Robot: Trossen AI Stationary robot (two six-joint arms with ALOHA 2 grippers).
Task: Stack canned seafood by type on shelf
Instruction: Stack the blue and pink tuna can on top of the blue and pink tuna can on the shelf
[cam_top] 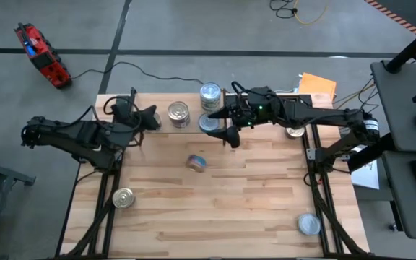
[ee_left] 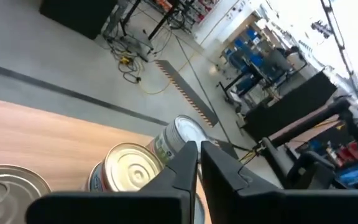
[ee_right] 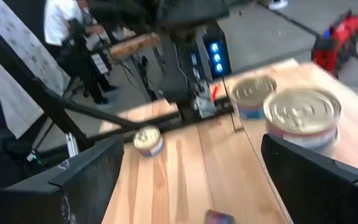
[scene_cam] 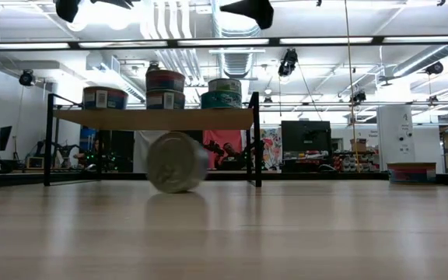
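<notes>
A grey concrete floor surrounds the wooden table, with a red tool and a yellow cable lying on it. Strip lights and silver ducts line the white ceiling above distant workbenches.

Bright ceiling strip lights glare in the low view; the right wrist view is motion-blurred.

Shiny metal tins on pale wooden shelf.
</notes>
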